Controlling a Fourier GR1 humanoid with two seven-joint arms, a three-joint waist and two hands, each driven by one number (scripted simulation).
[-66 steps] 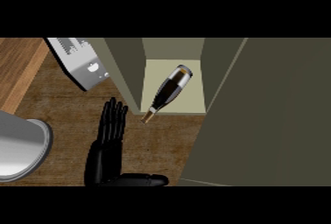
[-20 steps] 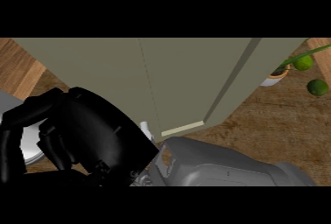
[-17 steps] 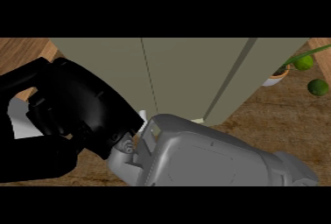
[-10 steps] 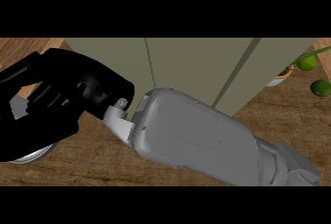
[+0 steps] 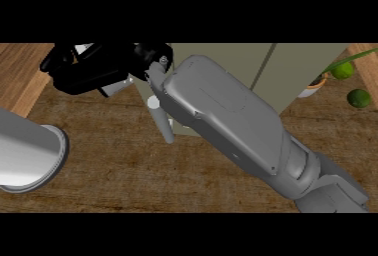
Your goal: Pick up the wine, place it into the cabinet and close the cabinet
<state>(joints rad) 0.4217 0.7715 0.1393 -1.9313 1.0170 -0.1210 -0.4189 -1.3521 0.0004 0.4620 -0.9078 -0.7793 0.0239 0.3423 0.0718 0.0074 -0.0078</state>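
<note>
Rough brown wooden counter [image 5: 133, 170], matt olive-grey flat-panelled cabinet [image 5: 295, 70], smooth grey plastic-looking forearm [image 5: 236, 125], glossy black hand [image 5: 92, 67], brushed metal cylindrical pot [image 5: 26, 155].

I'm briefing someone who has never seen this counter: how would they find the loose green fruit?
Start at the tall grey-green cabinet at the top. Right of it stands a small white pot with a leafy plant. Just beyond the pot, near the right edge, the round green fruit lies alone on the wooden counter, unlike another hanging among the leaves.

Grey forearm [image 5: 236, 130] ends in black hand [image 5: 92, 70].
</note>
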